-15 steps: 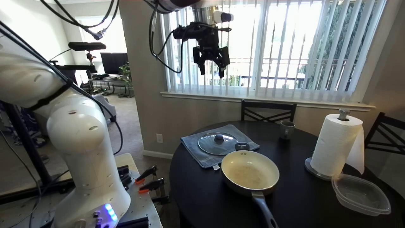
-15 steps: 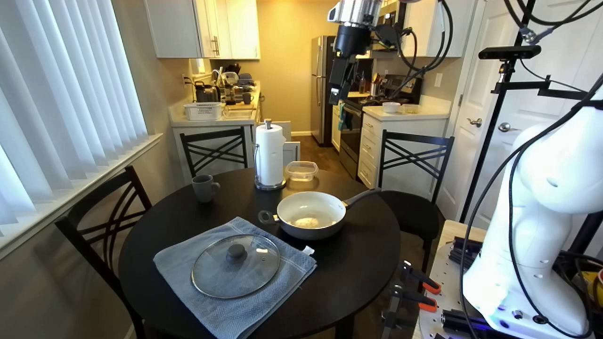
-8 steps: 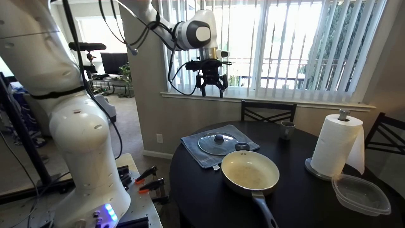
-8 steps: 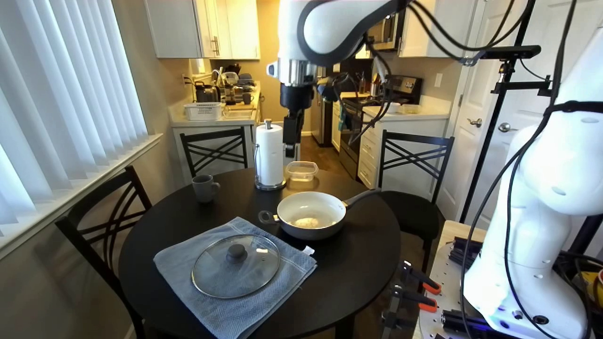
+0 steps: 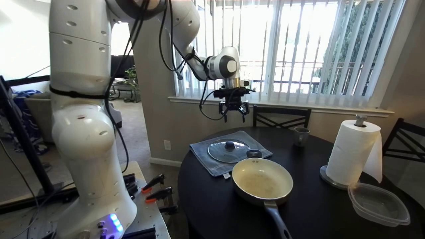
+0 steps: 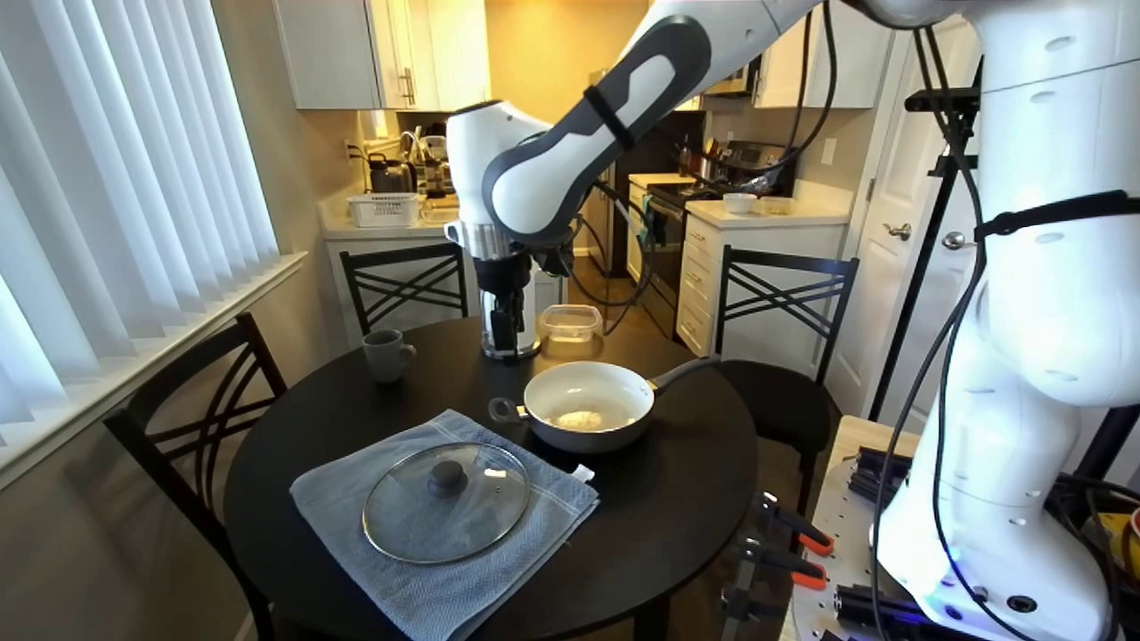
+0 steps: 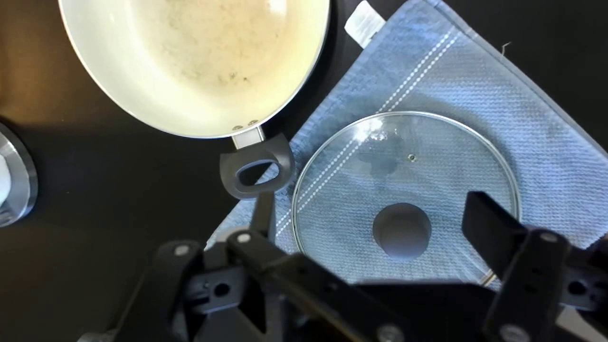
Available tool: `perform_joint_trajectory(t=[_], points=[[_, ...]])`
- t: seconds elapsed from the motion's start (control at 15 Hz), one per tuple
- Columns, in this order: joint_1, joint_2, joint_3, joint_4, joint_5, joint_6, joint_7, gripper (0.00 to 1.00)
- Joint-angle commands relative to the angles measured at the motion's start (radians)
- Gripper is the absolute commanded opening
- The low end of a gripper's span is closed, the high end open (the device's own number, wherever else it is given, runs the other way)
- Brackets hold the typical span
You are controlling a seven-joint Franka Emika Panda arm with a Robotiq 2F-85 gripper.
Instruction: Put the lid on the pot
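A Robotiq gripper hangs over a dining table, its jaws spread wide above a glass lid.

In the wrist view, the lid's grey knob shows between the fingertips (well below them in both exterior views). The lid lies flat on a folded blue towel; beyond, in an exterior view, sits the cream-lined frying pan, a grey mug farther back.

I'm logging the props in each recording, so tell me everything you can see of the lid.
The lid is a round, metallic-rimmed disc of clear, glass-like material, with a dark grey knob at its centre and a small ringed hole between knob and rim. It lies flat, knob up, on a folded blue cloth, near the loop handle of the pot. The open gripper hangs above without touching it.
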Motion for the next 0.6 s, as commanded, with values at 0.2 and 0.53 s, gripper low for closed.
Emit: perform_joint_trajectory(t=[0.2, 0.53], points=[[0.041, 0.205, 0.011, 0.176, -0.111, -0.020, -0.030, 1.00], [0.041, 0.234, 0.020, 0.191, -0.084, -0.008, -0.013, 1.00]])
